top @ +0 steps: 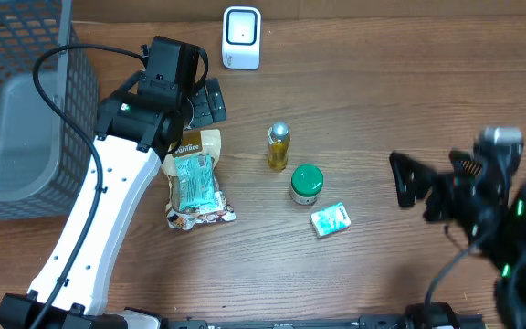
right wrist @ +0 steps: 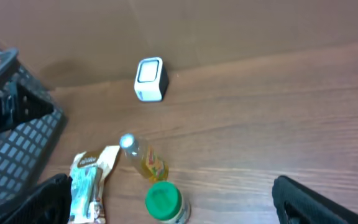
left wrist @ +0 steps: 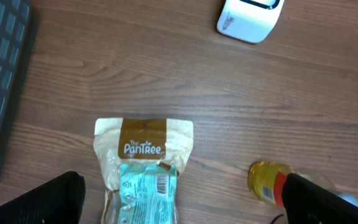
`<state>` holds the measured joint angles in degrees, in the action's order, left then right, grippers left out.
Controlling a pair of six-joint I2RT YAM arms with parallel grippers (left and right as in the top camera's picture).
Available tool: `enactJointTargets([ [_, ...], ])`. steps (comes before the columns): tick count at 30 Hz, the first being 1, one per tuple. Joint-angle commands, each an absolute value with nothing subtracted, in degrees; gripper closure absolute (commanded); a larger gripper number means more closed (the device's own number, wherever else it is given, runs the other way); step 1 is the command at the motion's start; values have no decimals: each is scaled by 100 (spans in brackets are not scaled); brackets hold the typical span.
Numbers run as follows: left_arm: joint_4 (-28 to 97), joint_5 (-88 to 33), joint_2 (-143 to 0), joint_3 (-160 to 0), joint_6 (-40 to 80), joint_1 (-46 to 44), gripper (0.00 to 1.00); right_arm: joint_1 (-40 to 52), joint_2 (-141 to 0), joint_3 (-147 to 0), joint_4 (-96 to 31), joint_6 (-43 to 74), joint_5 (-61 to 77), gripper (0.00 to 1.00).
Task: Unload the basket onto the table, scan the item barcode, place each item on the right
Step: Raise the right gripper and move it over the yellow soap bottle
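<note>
A tan and teal snack bag (top: 194, 178) lies flat on the table, its barcode (left wrist: 161, 183) facing up. My left gripper (left wrist: 182, 211) hovers open over the bag's top end, one finger either side and nothing between them. To the bag's right stand a yellow bottle (top: 278, 146) with a silver cap and a green-lidded jar (top: 306, 183), with a small green packet (top: 330, 219) lying near them. The white scanner (top: 241, 37) stands at the table's far edge. My right gripper (top: 418, 196) is open and empty at the right, well away from the items; its view shows the jar (right wrist: 165, 202) and the scanner (right wrist: 150, 79).
A grey mesh basket (top: 16, 100) fills the far left of the table, with nothing inside it. The left arm's white link runs from the near edge up to the bag. A black cable loops beside the basket.
</note>
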<state>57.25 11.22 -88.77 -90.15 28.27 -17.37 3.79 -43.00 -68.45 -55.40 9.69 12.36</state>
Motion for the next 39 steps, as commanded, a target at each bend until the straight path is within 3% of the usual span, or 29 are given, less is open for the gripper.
enactJointTargets([
  [1,5717,1090,-8851,-9080,2720,-1728,0,405,-5332,-7996,-5940,746,1278,0],
  [6,5717,1090,-8851,-9080,2720,-1728,0,405,-6167,-8289,-5894,755,2134,0],
  [11,5714,1090,-8851,-9080,2720,-1728,0,521,-7022,-8388,-5946,919,2386,12],
  [18,5717,1090,-8851,-9080,2720,-1728,1,1208,-8440,-9491,-6761,919,1649,11],
  [39,5507,1487,-8823,-9083,2464,-1634,0,2438,-10252,-9485,-5824,1361,899,4],
])
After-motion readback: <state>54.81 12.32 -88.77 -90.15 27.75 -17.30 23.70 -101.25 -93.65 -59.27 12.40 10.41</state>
